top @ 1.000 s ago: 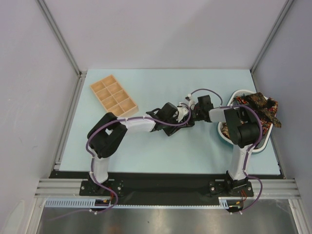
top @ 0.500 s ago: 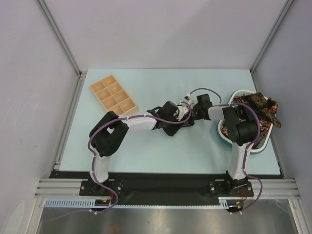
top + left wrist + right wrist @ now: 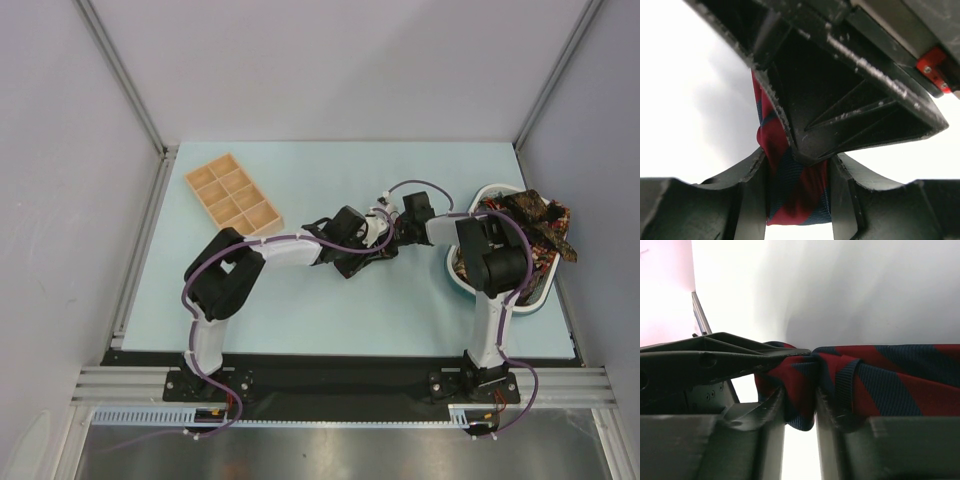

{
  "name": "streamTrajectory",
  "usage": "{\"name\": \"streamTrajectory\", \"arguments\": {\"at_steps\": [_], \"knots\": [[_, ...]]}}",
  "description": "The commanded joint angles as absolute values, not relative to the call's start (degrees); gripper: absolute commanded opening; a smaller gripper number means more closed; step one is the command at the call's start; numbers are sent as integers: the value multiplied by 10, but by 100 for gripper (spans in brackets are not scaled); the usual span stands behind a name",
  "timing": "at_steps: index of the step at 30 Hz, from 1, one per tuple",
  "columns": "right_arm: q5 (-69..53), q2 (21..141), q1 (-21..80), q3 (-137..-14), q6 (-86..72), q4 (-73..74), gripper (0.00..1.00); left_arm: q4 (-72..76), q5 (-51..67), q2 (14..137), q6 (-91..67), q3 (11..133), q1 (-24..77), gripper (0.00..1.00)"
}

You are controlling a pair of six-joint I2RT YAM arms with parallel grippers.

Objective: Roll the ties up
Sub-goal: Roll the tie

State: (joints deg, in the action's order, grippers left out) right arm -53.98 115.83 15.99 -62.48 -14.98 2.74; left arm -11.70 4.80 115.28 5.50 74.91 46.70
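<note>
Where the overhead view covered the whole cell, we recorded a pale blue table [image 3: 330, 300] with a matte, flat top, enclosed by plain grey-white walls [image 3: 330, 70] and aluminium frame rails [image 3: 125, 70]. A wooden compartment tray [image 3: 233, 195], rectangular and divided into small cells, lay at the far left of the table. A white, round-cornered basket [image 3: 462, 283] stood at the right edge and held a pile of ties [image 3: 540, 225] in dark, patterned fabric, some hanging over its far rim.

We found the left gripper [image 3: 378, 243] and the right gripper [image 3: 396, 232] meeting near the table centre, close together. Their black bodies hid the work piece from above, so we could not tell its heading on the table from that view.

Both wrist views showed the striped tie [image 3: 890, 385], a woven navy fabric with broad red diagonal stripes and a fine ribbed texture. In the right wrist view its long axis ran level, from the fingers out past the right edge of the frame, with a narrow ribbed loop crossing the band. The right gripper [image 3: 799, 405] stood narrow, pinching a bunched fold of this tie. In the left wrist view the tie [image 3: 790, 185] ran upward from between the fingers and passed behind the other arm's black, ribbed plastic finger [image 3: 840, 100]. The left gripper [image 3: 797, 167] held the fabric, which filled the gap between its fingers.
</note>
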Motion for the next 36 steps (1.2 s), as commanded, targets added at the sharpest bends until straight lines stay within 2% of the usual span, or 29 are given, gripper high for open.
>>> {"name": "streamTrajectory", "arguments": {"at_steps": [1, 12, 20, 21, 23, 24, 25, 26, 32, 36], "knots": [[-472, 1166, 163, -616, -132, 27, 39, -156, 58, 1178, 59, 744, 465, 36], [-445, 1071, 130, -536, -175, -71, 48, -173, 49, 1177, 46, 735, 466, 33], [-303, 948, 111, -463, -187, -112, 56, -169, 35, 1161, 43, 722, 466, 32], [-283, 932, 112, -454, -189, -121, 60, -168, 34, 1158, 43, 721, 466, 32], [-232, 878, 111, -422, -195, -133, 75, -166, 33, 1156, 42, 718, 466, 32], [-202, 859, 112, -411, -196, -139, 79, -167, 33, 1156, 42, 718, 466, 32], [-183, 825, 112, -403, -199, -141, 97, -166, 33, 1157, 42, 718, 466, 32], [-170, 806, 112, -383, -206, -147, 100, -167, 33, 1158, 42, 719, 466, 32], [-51, 706, 111, -333, -278, -176, 100, -167, 33, 1151, 40, 716, 466, 31], [-74, 653, 120, -243, -271, -365, 100, -169, 27, 1150, 40, 716, 466, 31]]}}
